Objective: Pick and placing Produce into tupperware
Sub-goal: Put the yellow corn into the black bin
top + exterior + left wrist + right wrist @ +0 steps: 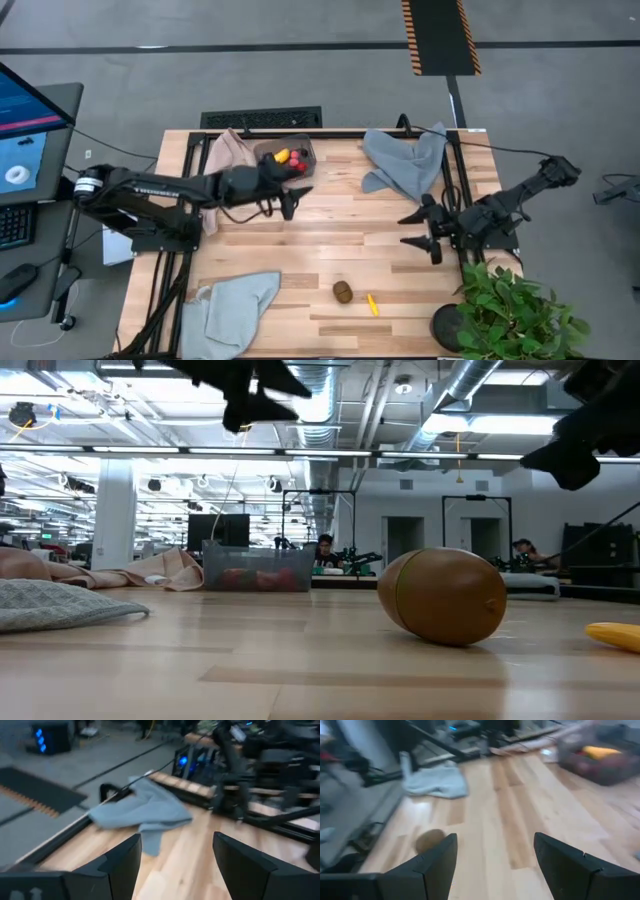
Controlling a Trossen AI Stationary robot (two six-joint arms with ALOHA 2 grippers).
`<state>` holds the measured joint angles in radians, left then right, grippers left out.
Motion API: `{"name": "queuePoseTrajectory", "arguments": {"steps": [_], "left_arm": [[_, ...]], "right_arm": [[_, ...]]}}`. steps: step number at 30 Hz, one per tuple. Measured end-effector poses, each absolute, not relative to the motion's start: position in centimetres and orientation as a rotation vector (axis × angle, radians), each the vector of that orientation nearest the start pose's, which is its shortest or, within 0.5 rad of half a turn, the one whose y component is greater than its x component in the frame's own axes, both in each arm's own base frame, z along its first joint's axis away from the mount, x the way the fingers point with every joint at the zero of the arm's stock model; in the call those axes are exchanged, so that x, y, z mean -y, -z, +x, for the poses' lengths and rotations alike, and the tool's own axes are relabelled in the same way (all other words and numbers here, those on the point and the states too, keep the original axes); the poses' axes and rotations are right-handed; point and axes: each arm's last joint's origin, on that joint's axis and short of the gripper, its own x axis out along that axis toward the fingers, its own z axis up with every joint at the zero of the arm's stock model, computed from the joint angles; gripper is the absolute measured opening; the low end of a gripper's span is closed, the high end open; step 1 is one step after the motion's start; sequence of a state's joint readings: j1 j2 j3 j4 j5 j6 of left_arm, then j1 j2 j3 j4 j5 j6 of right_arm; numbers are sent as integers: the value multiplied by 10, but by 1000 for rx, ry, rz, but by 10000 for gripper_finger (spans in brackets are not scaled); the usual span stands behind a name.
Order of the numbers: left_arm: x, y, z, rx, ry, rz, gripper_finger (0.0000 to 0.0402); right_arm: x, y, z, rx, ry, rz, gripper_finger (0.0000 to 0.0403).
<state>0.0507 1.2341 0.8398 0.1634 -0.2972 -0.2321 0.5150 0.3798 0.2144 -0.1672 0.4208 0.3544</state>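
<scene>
The translucent grey tupperware (287, 155) stands at the table's far side and holds red berries and a yellow banana; it also shows in the low view (258, 568) and the right wrist view (602, 755). A brown kiwi (343, 291) and a small yellow piece (372, 304) lie near the table's front edge. My left gripper (293, 198) is open and empty, above the table just in front of the tupperware. My right gripper (418, 229) is open and empty at the table's right side.
A beige-pink cloth (225, 160) lies left of the tupperware. A grey-blue cloth (408, 165) lies at the far right, another (235, 310) at the near left. A green potted plant (515, 315) stands at the near right corner. Bare wood lies in the table's middle.
</scene>
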Motion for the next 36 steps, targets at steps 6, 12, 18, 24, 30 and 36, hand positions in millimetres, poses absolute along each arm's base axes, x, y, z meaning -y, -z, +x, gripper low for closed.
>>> {"name": "queuePoseTrajectory", "arguments": {"steps": [6, 12, 18, 24, 30, 36], "left_arm": [[21, -288, 272, -145, -309, -155, 236], [53, -275, 261, -77, -332, -160, 236], [76, -264, 251, -47, -244, -188, 236], [91, -258, 248, -66, -218, -196, 236], [106, -257, 244, -66, -185, -184, 236], [116, -261, 240, -37, -152, -182, 236]], "right_arm": [[-43, -213, 121, -430, 80, 223, 286], [-47, -244, 146, -575, 153, 215, 286], [-52, -279, 180, -717, 158, 233, 286], [-48, -306, 210, -921, 281, 290, 286], [-60, -321, 242, -1054, 182, 437, 286], [-80, -314, 263, -1227, 73, 680, 286]]}}
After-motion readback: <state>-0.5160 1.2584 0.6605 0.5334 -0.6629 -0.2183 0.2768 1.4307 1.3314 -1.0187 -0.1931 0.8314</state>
